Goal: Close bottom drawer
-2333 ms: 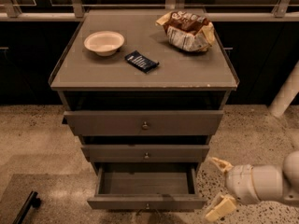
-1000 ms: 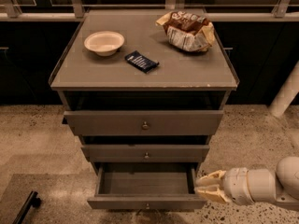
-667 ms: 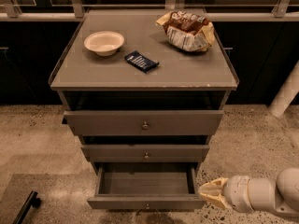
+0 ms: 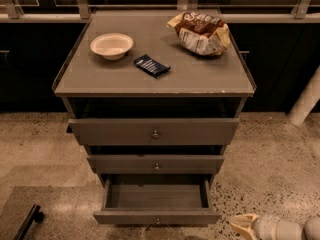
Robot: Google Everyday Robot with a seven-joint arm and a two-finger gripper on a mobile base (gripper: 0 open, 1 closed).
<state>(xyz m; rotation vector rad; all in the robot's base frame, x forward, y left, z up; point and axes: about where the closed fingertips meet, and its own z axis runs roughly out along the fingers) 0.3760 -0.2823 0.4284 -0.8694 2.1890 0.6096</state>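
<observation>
The grey cabinet (image 4: 155, 81) has three drawers. The bottom drawer (image 4: 156, 217) is pulled out far and its inside shows empty; its narrow front carries a small round knob (image 4: 158, 220). The middle drawer (image 4: 156, 163) and top drawer (image 4: 154, 131) stand slightly out. My gripper (image 4: 243, 226) is at the bottom right of the camera view, low over the floor, just right of the bottom drawer's front corner and apart from it. Only its pale tips and white wrist show.
On the cabinet top lie a white bowl (image 4: 111, 45), a dark blue packet (image 4: 152, 66) and a chip bag (image 4: 200, 32). A black bar (image 4: 27, 223) lies on the floor at bottom left. A white post (image 4: 306, 101) stands at right. Speckled floor surrounds the cabinet.
My gripper has moved down and to the right, away from the drawer's right side toward the frame's bottom edge. The bottom drawer stays pulled out as before.
</observation>
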